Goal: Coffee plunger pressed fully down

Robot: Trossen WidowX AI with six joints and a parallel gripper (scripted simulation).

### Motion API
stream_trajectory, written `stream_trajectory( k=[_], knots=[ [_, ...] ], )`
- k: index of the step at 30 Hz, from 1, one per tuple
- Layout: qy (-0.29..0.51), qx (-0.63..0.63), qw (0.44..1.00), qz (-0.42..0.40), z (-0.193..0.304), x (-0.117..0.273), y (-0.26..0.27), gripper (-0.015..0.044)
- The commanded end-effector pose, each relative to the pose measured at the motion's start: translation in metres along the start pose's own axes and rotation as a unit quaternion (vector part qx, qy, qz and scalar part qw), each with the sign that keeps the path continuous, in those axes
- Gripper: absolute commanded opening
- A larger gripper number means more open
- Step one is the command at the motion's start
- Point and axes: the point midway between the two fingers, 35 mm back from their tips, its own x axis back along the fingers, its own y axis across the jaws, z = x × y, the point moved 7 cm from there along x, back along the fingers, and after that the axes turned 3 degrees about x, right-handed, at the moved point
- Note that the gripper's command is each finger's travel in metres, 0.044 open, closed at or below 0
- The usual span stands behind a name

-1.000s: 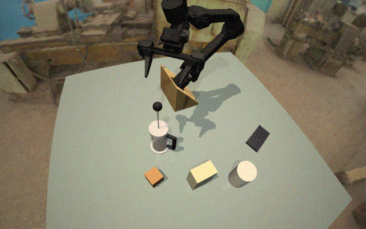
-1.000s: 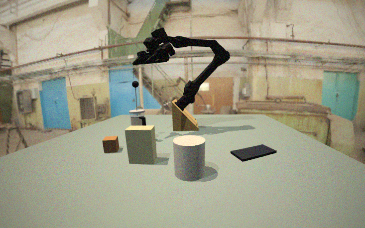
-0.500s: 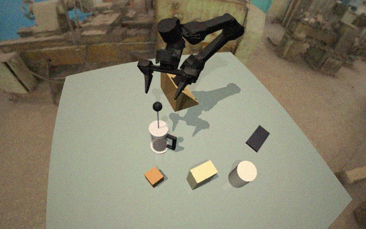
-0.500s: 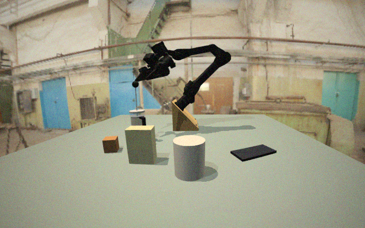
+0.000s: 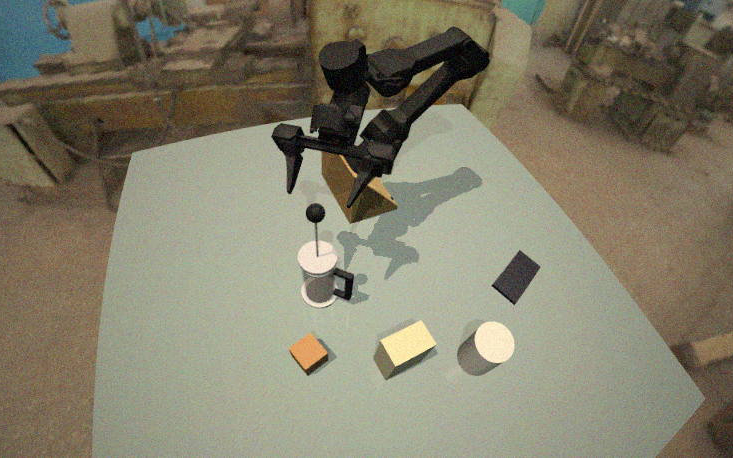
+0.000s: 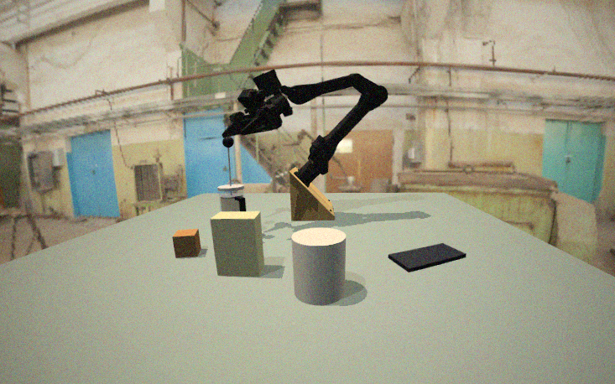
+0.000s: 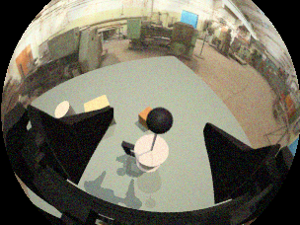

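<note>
The coffee press (image 5: 318,283) (image 6: 229,202) (image 7: 149,150) stands upright on the table, with a white lid and a black handle on its side. Its plunger's black knob (image 5: 315,213) (image 6: 227,142) (image 7: 160,120) stands high above the lid on a thin rod. My gripper (image 5: 319,199) (image 7: 160,119) is wide open and empty. In the top view its fingertips are above and behind the knob; in the exterior view the fingers are just above knob height. In the wrist view the knob shows between the two fingers, beyond the tips. Nothing appears to touch the press.
An orange cube (image 5: 308,353) (image 6: 186,243) (image 7: 145,116), a pale yellow block (image 5: 405,347) (image 6: 237,244) (image 7: 97,104) and a white cylinder (image 5: 486,348) (image 6: 319,266) (image 7: 62,109) stand on the table. A flat black slab (image 5: 516,276) (image 6: 426,256) lies to the right. The wooden arm base (image 5: 357,196) (image 6: 310,203) is behind the press.
</note>
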Motion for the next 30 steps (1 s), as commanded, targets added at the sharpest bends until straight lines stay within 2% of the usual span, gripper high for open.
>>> stream_trajectory(
  k=[1,12,24,30],
  knots=[
    [0.006,-0.007,1.000,0.000,0.004,-0.008,-0.001,0.0440],
    [0.005,-0.006,1.000,-0.001,0.005,-0.023,0.000,0.0440],
    [0.005,-0.006,1.000,-0.001,0.005,-0.023,0.000,0.0125],
    [0.005,-0.006,1.000,-0.001,0.005,-0.023,0.000,0.0118]
  ],
)
